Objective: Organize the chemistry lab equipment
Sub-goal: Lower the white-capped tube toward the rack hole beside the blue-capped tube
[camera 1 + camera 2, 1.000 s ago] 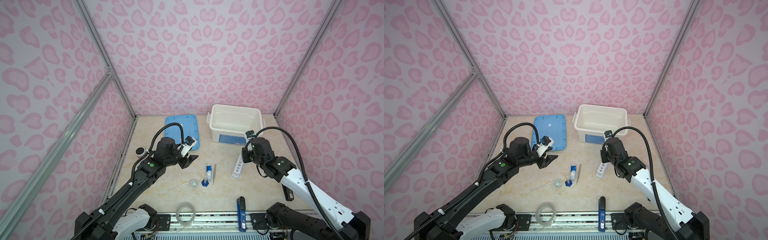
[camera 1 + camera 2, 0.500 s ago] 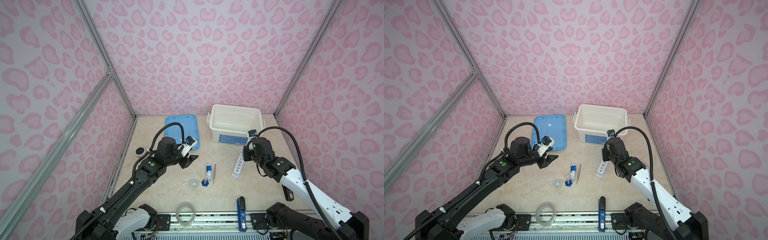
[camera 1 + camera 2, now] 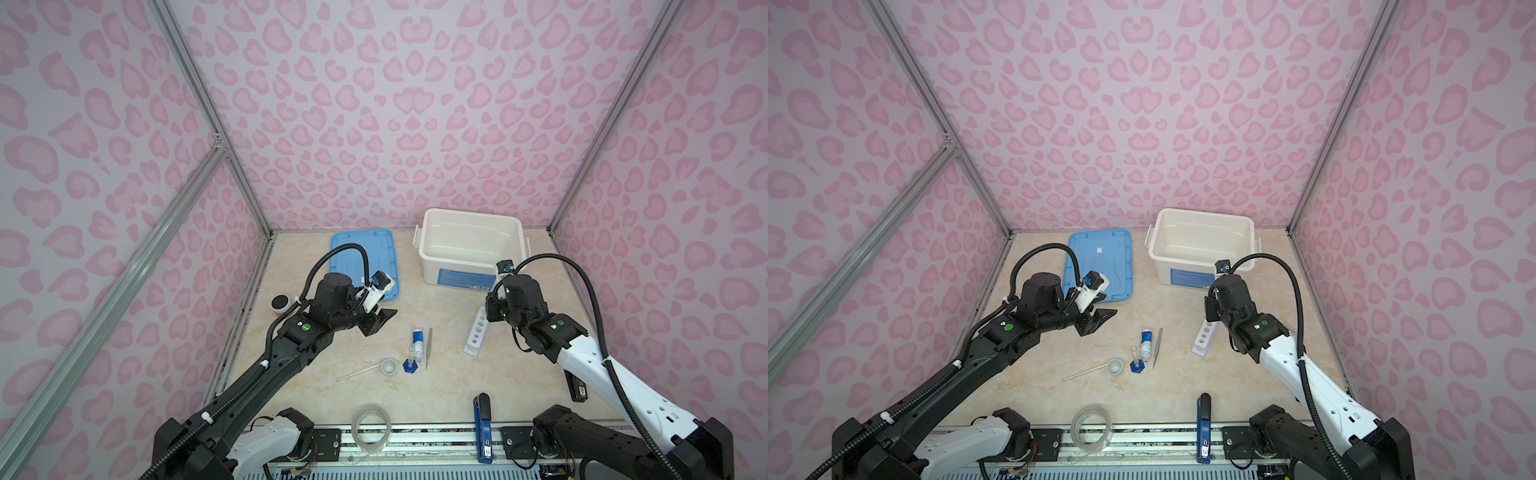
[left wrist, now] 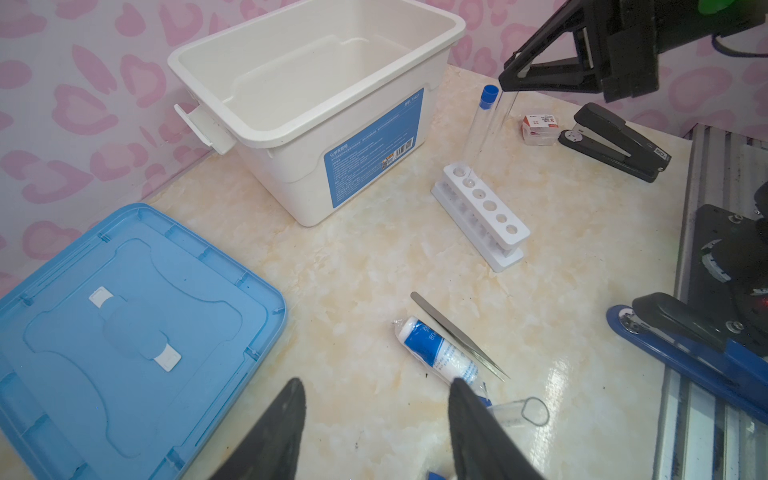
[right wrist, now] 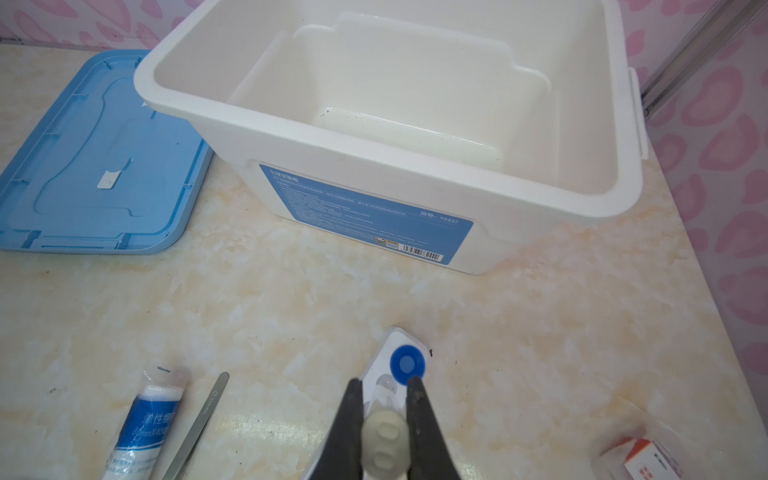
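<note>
A: Right end effector (image 5: 385,380)?
B: Pinching a white-capped test tube (image 5: 382,440) upright. Its lower end meets the white rack (image 4: 496,212) beside a blue-capped tube (image 4: 478,124), right of centre on the worktop (image 3: 436,395), just before the white bin (image 3: 469,214).
A: Left end effector (image 4: 376,384)?
B: Part open — hovering left of the bottle (image 4: 436,349) and tweezers (image 4: 457,336).
</note>
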